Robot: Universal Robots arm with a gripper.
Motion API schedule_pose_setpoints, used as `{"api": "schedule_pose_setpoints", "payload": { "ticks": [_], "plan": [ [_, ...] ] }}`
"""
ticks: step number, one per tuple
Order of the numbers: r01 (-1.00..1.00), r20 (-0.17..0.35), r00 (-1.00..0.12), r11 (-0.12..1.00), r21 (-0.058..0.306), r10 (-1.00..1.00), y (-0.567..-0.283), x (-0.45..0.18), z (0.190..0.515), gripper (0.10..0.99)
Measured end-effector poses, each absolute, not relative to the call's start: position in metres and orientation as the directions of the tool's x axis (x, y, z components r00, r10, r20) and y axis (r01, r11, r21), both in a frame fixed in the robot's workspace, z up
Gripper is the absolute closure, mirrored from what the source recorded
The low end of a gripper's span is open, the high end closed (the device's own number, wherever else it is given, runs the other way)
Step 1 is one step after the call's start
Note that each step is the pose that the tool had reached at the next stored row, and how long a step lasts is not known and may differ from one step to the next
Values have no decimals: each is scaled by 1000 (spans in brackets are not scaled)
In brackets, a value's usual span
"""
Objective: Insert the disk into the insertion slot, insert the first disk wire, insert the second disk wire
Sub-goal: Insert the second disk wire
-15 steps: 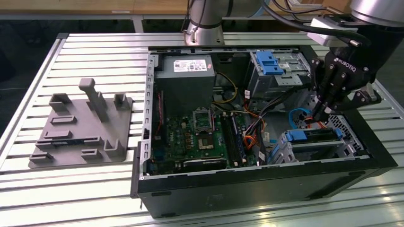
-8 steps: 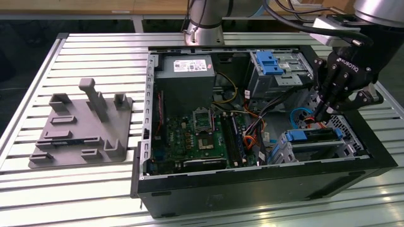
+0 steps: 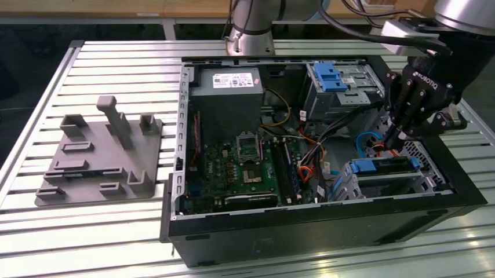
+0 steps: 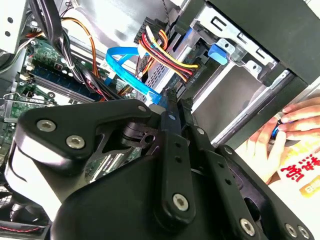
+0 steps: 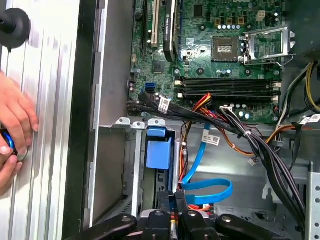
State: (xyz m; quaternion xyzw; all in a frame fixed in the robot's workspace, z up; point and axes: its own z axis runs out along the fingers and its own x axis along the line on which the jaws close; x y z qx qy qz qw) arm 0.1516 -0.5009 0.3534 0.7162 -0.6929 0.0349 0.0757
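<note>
The disk (image 3: 384,167), grey in a bright blue carrier, sits inside the insertion slot (image 3: 390,184), a silver cage at the case's corner on the exterior view's right. Its blue carrier (image 5: 159,152) also shows in the first wrist view. My black gripper (image 3: 390,143) hangs just behind the disk, its fingers pressed together. A flat blue disk wire (image 4: 131,70) loops from the board and ends right at the fingertips (image 4: 170,102). A bundle of red, yellow and black wires (image 4: 167,50) ends in a black plug against the disk's rear.
The open computer case (image 3: 309,223) lies on a slatted metal table. A second cage with a blue latch (image 3: 331,77) stands at the back. A grey fixture plate (image 3: 101,165) lies at the exterior view's left. A person's hands (image 5: 15,130) hold something small outside the case wall.
</note>
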Motion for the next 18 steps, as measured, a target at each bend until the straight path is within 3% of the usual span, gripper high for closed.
{"api": "schedule_pose_setpoints", "payload": {
  "ticks": [7, 18],
  "plan": [
    [-998, 139, 31, -23, 60, -990, -509, 152, 352, 925],
    [-998, 30, 29, -27, 57, -999, -516, 156, 351, 925]
  ]
}}
